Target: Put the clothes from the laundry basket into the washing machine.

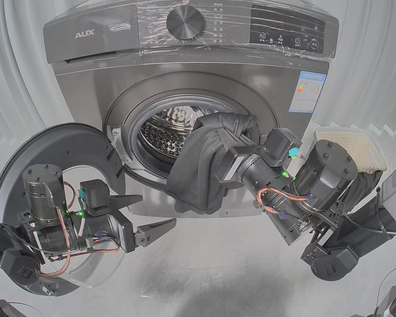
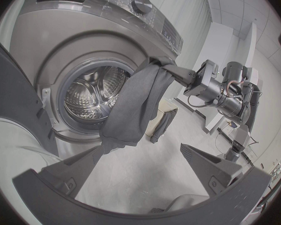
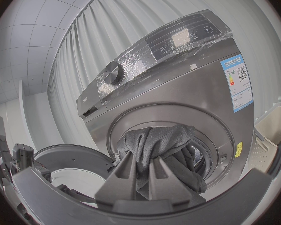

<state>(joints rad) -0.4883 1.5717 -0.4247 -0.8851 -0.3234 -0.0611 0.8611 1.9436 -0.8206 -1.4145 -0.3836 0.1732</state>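
A dark grey garment hangs in front of the washing machine's round opening, with my right gripper shut on its top bunch. The cloth sits pinched between the two fingers, and its lower part drapes below the drum rim. My left gripper stands open and holds nothing, low in front of the open door. The cream laundry basket stands to the right of the machine, with dark cloth hanging over its side.
The grey front-loading washing machine fills the background, its door swung wide to the left. The steel drum inside is bare. Pale floor lies open before the machine. White curtains hang behind.
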